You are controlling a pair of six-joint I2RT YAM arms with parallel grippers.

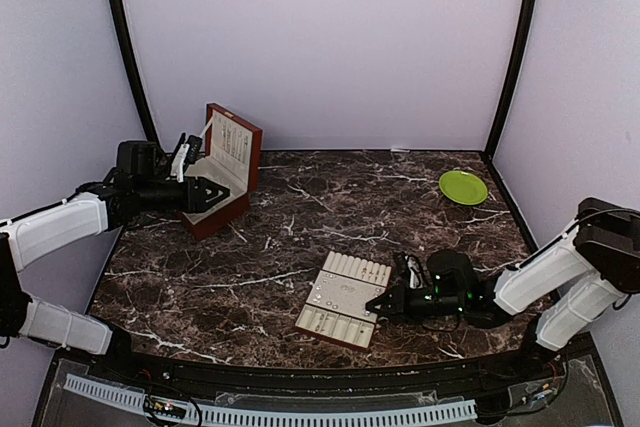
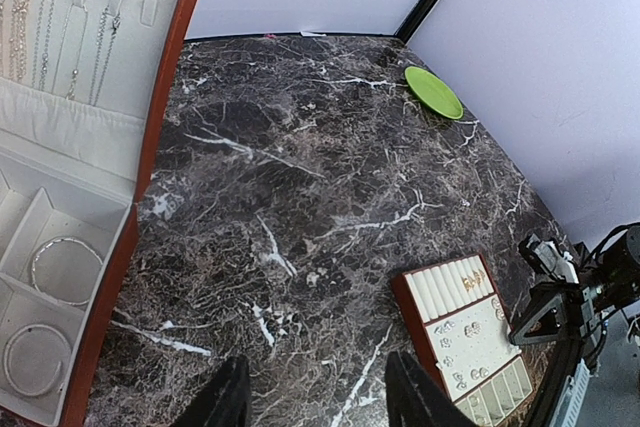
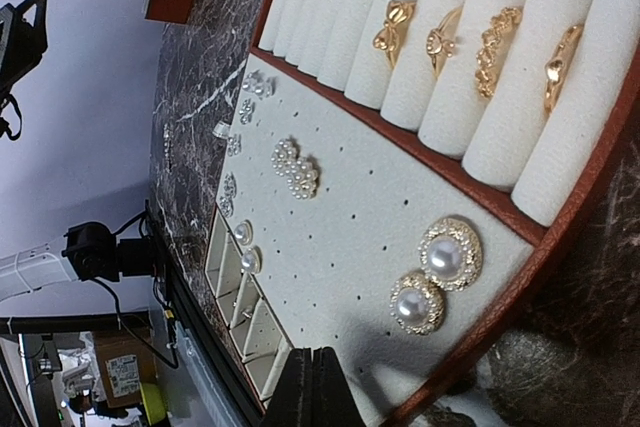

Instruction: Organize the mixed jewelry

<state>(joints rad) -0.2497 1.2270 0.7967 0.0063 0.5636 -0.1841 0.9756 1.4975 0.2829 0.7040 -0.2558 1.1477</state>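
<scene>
The mixed jewelry lies on a cream insert tray (image 1: 345, 299) near the front of the table. In the right wrist view, two gold-rimmed pearl earrings (image 3: 435, 275), a small pearl cluster pair (image 3: 297, 169) and several gold rings (image 3: 470, 42) sit on the tray (image 3: 350, 247). My right gripper (image 3: 313, 377) is shut and empty, just above the tray's right edge (image 1: 372, 305). My left gripper (image 2: 318, 387) is open with nothing between its fingers. It hovers over bare marble beside the open red-brown wooden box (image 1: 228, 169).
The box (image 2: 150, 147) holds hanging necklaces (image 2: 60, 37) in its lid and two bangles (image 2: 62, 269) in its compartments. A green plate (image 1: 463, 187) sits at the back right. Small side compartments line the tray's near end (image 3: 245, 317).
</scene>
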